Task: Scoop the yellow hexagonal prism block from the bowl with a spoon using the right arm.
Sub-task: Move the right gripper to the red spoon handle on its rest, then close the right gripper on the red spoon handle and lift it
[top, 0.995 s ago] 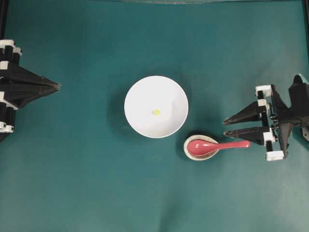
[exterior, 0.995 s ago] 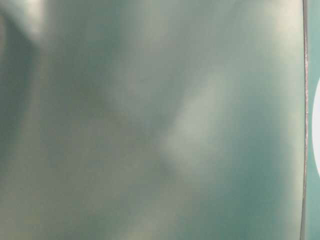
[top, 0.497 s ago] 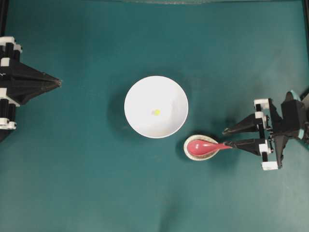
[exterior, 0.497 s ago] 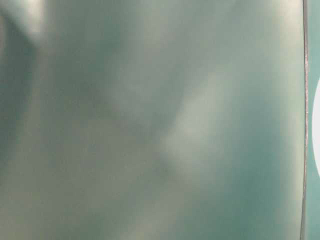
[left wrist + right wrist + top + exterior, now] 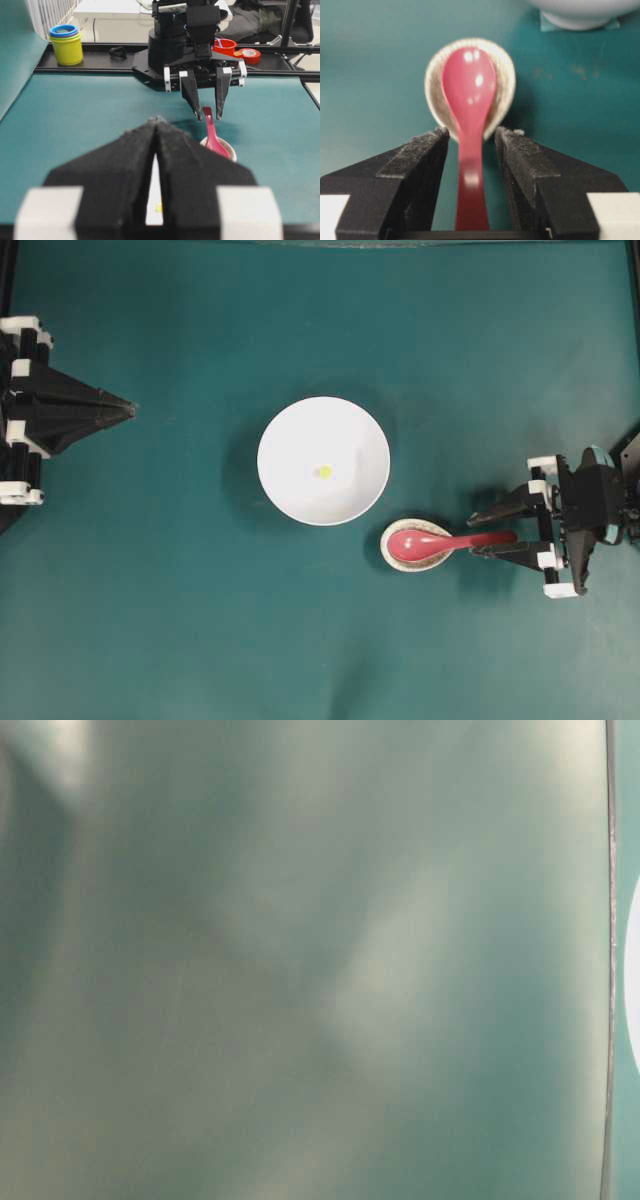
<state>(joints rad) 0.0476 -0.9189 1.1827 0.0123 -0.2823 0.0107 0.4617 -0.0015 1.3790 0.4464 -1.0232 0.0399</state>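
The right gripper [image 5: 471,145] is shown spread wide, fingers either side of the spoon [image 5: 469,95] handle, nothing gripped. The handle is best kept centred between the fingers before closure, lest the spoon rest [image 5: 505,85] be nudged

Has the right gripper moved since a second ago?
Yes. In the overhead view the right gripper has shifted toward the picture's bottom edge; its open jaws now straddle the spoon handle, which lay below them earlier.
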